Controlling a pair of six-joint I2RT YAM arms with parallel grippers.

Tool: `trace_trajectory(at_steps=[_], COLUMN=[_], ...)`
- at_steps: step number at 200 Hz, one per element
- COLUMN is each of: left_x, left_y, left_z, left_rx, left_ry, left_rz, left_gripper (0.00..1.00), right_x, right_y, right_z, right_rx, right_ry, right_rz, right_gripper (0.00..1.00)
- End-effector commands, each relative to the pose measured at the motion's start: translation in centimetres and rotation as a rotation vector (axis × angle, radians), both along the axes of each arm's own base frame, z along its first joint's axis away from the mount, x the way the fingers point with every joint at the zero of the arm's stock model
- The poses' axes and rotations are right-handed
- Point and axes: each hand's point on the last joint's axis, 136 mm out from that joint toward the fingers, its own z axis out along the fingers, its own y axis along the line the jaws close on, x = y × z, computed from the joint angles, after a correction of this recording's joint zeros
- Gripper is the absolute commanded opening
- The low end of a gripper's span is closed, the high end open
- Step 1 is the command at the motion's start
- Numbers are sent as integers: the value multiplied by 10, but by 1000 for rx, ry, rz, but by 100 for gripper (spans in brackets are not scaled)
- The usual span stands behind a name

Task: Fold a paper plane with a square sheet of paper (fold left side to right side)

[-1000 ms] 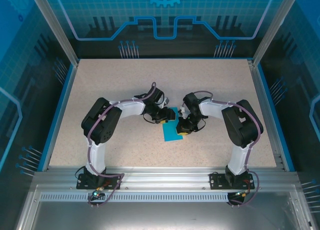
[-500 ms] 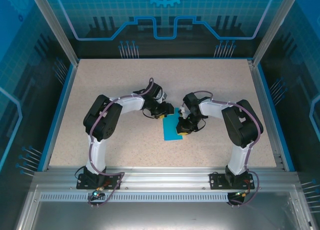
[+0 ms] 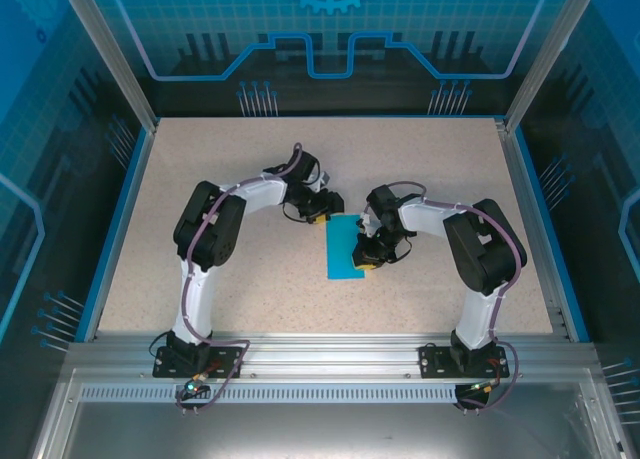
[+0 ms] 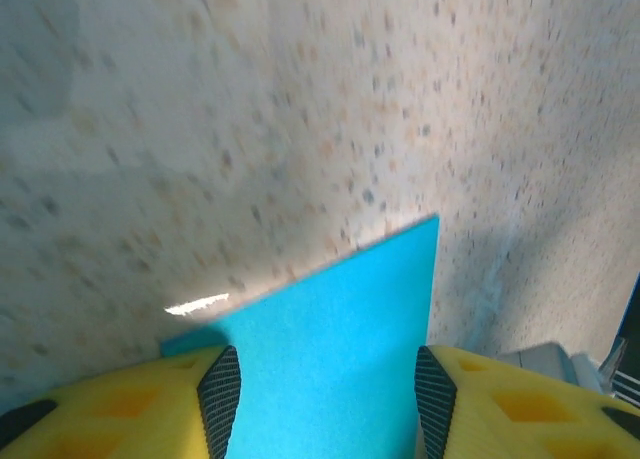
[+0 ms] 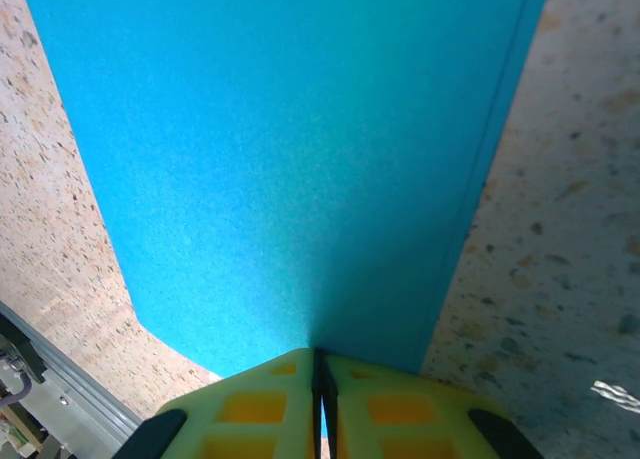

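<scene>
The paper point(image 3: 345, 249), folded to a narrow strip, lies at the middle of the table point(image 3: 250, 169). The right gripper point(image 3: 368, 265) is clenched on the strip's edge at 4 o'clock, fingers pressed together. The left gripper point(image 3: 322, 218) hovers at the strip's 11 o'clock corner, released, its fingers point(image 4: 218, 389) apart with that corner showing between them.

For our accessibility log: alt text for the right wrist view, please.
The right gripper, yellow fingers shut together, meets the near edge of a bright cyan-blue paper sheet lying on a speckled beige tabletop. A metal rail shows at lower left.
</scene>
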Motion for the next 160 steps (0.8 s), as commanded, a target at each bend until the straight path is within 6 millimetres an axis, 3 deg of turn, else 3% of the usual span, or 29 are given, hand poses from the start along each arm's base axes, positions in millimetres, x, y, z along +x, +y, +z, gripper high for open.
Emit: trace_trajectory(at_steps=[1,36,60,97,132,160], left_x=[31,42,28,-30,-98,-124], left_y=[35,33,36,40,13,-8], left_z=[-15,23,56,78,74,57], left_rx=[87,43,18,-31,-105,-92], left_ry=[-42,-118,-164,-146,-60,-4], left_rz=[62,51,42,16,-62,-103], left_gripper=[55,56,56,55,55,54], right_x=[-26,-9,9,26,29,31], right_y=[-34,-14,-6,-20,-41,-45], right_z=[-38,-19,10,43,40,36], right_rx=[-189,-76,-16,-13,-24,10], right_ry=[79,3,-96,-200,-194,-175], right_rz=[1,-14,-33,-66,-136,-192], right_gripper=[13,16,23,40,47,53])
